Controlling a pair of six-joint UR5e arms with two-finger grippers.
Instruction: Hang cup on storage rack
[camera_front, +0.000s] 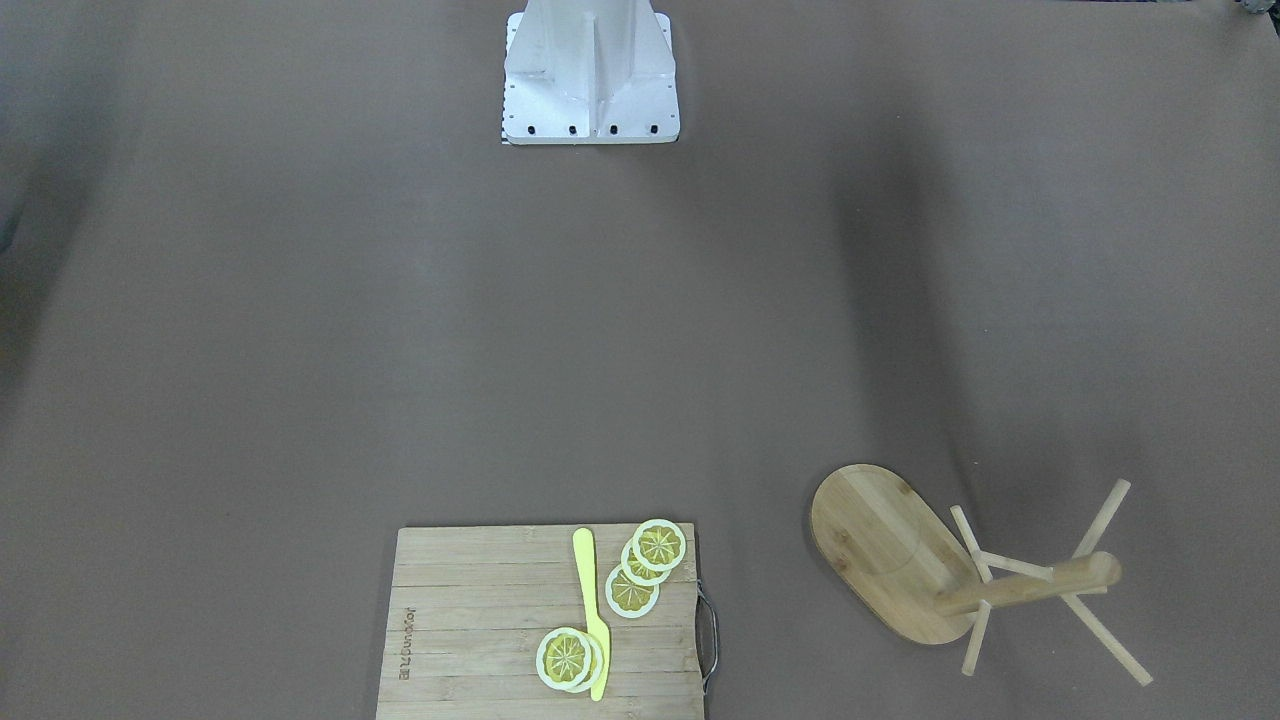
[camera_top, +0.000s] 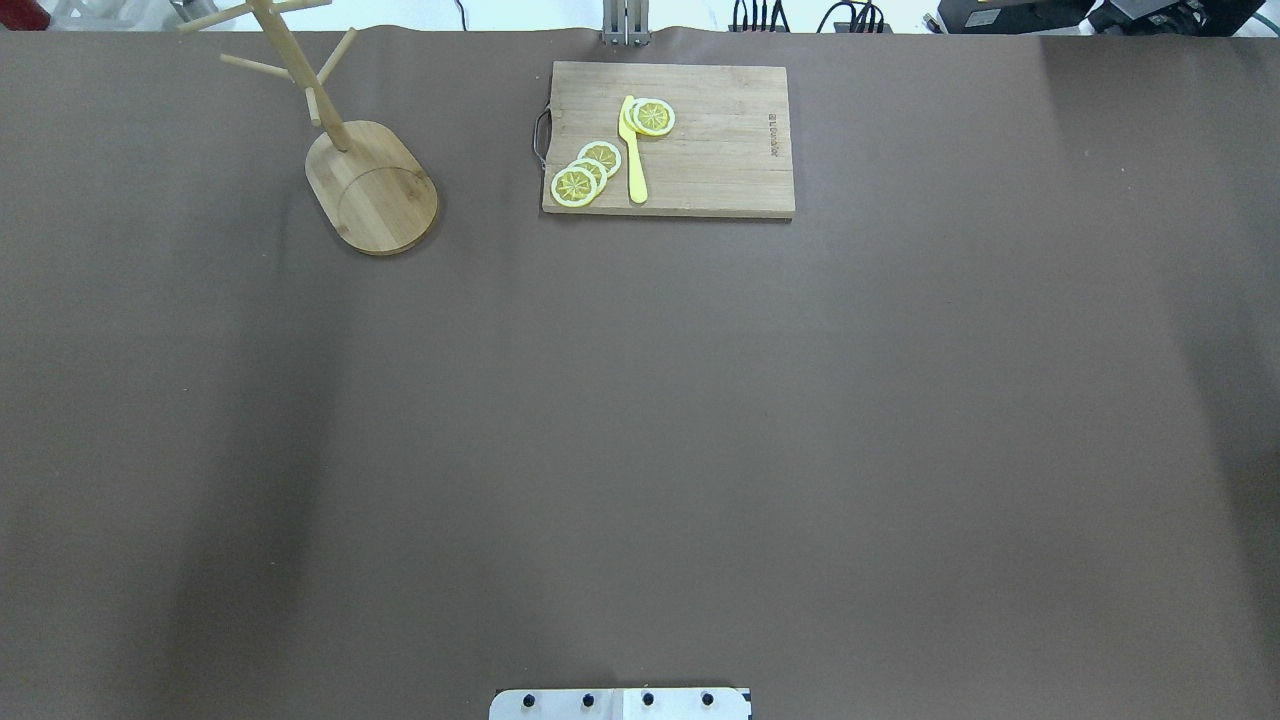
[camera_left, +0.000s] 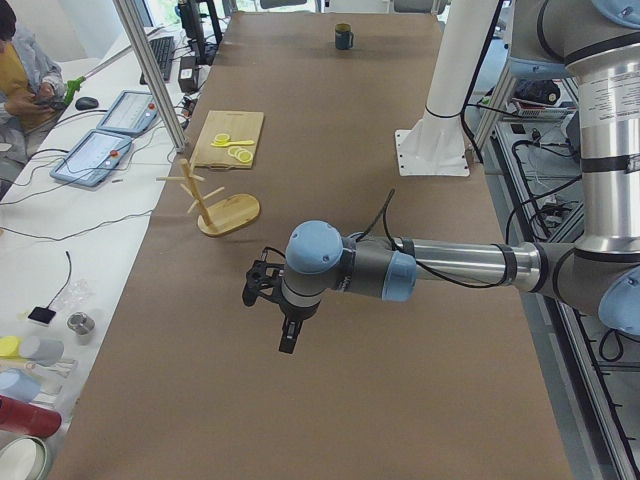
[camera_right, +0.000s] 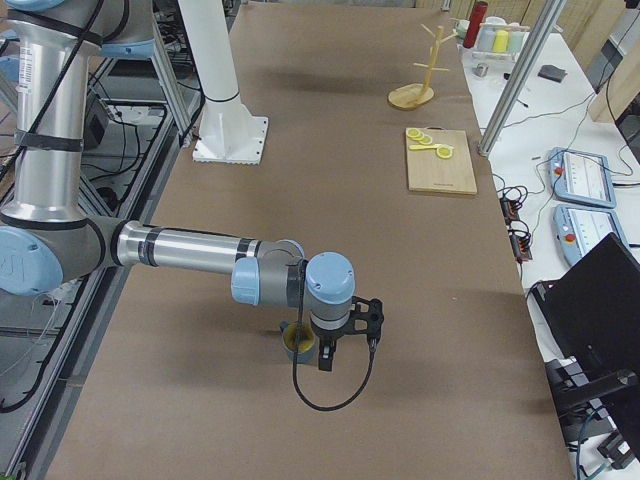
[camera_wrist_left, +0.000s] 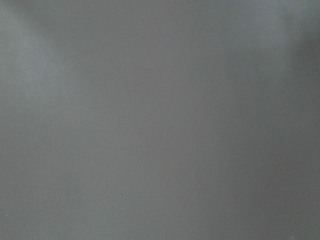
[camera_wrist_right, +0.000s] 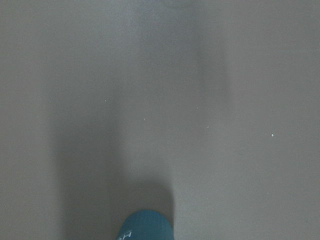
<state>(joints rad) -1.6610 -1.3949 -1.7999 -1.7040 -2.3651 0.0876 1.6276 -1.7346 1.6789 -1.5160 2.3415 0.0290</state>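
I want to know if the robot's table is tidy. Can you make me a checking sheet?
Surface: brown table cover, flat.
Job's things: cup upright at the robot's right end, by the right gripper; storage rack upright, pegs bare.
Clutter: cutting board with lemon slices and yellow knife.
Grippers: left gripper and right gripper hang above the surface; jaws cannot be judged.
Cables: black cable loops below the right gripper.
Surroundings: operator at a side desk.
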